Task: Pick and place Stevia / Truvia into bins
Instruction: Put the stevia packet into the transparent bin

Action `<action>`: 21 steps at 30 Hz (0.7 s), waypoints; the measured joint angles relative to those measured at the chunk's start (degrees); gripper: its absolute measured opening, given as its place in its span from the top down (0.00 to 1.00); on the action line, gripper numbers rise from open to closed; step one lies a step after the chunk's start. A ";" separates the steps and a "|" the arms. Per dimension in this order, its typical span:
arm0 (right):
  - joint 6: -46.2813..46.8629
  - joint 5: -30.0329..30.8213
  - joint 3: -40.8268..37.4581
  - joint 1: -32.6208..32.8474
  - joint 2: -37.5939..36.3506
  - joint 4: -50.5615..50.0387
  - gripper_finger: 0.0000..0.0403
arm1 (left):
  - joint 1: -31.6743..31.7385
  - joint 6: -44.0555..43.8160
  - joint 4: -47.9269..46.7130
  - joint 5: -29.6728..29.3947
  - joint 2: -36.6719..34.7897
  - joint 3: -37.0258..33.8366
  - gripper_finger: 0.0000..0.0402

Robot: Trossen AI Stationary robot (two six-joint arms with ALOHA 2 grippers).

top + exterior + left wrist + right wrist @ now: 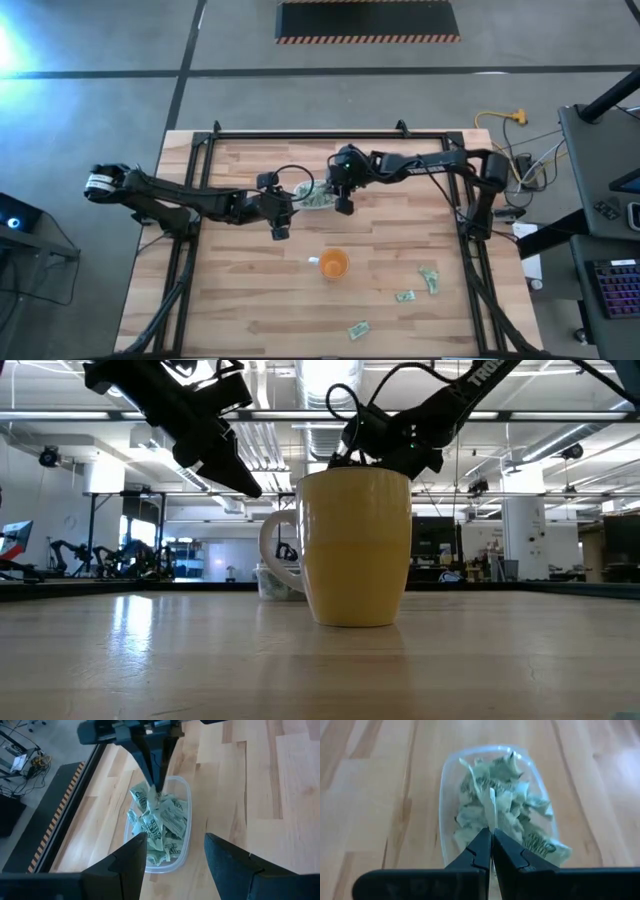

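The clear tub [314, 196] stands on the table's far half, heaped with pale green and white Stevia sachets [159, 822]; it also shows in the right wrist view [447, 785]. My right gripper [492, 836] hangs over the tub's right end [344, 206], shut on one sachet. My left gripper [175, 839] is open and hovers above the table just near-left of the tub [280, 228], touching nothing. Three more sachets [428, 278] [405, 296] [358, 329] lie flat on the table's near right part. My right gripper pinches one sachet [493, 810] between its two fingertips, coming from above and pointing down into the tub. The sachet stands edge-on at the fingertips, right over the heap; whether it touches the other sachets I cannot tell.
The round orange cup [333, 264] stands near the table's middle and fills the low view [355, 545], hiding the right gripper there. The cup's small white handle points left. A black frame [300, 133] runs around the table's far edge and sides.
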 joint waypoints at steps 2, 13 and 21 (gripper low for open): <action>0.43 -0.03 0.00 0.00 0.43 -1.03 0.98 | 0.00 0.00 -0.06 0.00 0.00 0.00 0.55; 0.79 -0.87 -0.11 0.02 0.80 -10.19 0.98 | 0.00 -0.02 0.11 0.00 0.00 0.00 0.55; -0.02 -1.03 -0.15 0.02 -1.16 -6.61 0.98 | 0.00 -0.01 0.31 0.00 0.00 0.00 0.55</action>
